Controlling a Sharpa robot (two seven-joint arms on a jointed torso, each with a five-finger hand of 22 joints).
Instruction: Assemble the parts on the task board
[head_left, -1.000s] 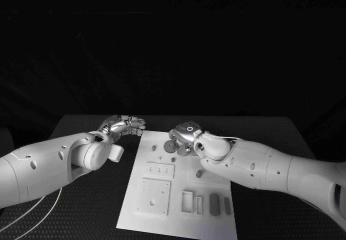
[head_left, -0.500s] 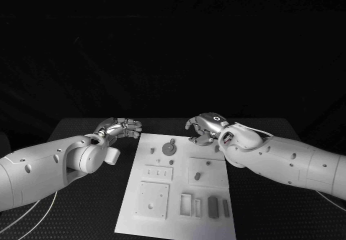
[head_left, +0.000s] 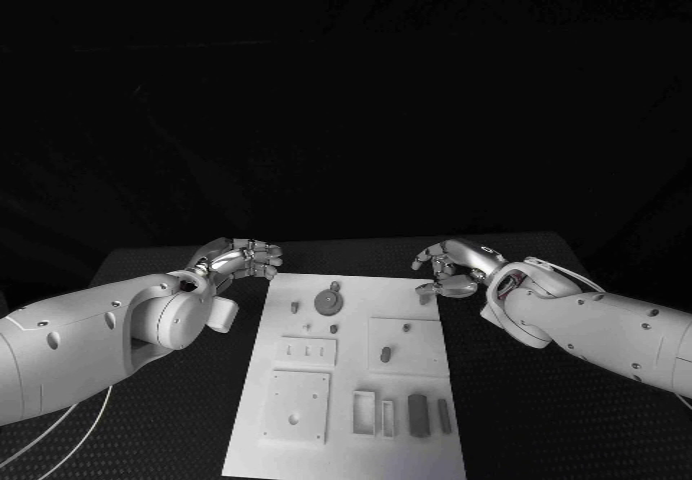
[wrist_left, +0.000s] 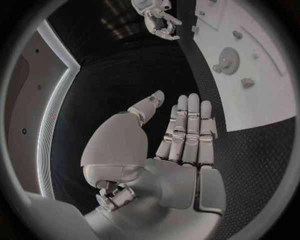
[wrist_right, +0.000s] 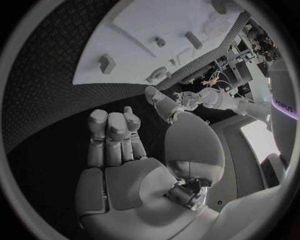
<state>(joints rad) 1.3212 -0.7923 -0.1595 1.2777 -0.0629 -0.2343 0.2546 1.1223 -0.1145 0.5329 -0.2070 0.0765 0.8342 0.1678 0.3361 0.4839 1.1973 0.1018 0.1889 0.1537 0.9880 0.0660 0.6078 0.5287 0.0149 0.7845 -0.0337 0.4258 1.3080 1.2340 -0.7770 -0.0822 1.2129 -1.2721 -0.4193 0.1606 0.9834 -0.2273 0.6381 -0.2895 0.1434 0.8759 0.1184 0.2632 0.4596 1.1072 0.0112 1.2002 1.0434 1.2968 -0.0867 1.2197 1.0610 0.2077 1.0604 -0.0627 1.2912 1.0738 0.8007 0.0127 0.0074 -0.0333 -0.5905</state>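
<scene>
Head view, and nearest us on the board (head_left: 346, 440) sit the slots and two dark bars (head_left: 418, 415) lying flat along its near right edge. Further up, a small peg (head_left: 387, 353) stands in a square plate, and beyond that the gear (head_left: 330, 300) rests flat on the board's far half, a smaller gear touching it. Left hand (head_left: 238, 258) hangs just off the board's far left corner, over the black table (head_left: 173, 400); the left wrist view shows its palm (wrist_left: 181, 145) flat, fingers straight and together, holding nothing. Right hand (head_left: 454, 270) hovers off the far right corner, fingers loosely curled; the right wrist view shows its palm (wrist_right: 125, 165) bare, nothing in its grasp. Both hands are clear of the parts. Those pieces look small, stiff and light, probably smooth plastic, so likely slippery under metal fingertips. The gear, lying flat, looks best taken by its toothed rim, thumb opposite a finger. The bars want pinching across their long sides.
</scene>
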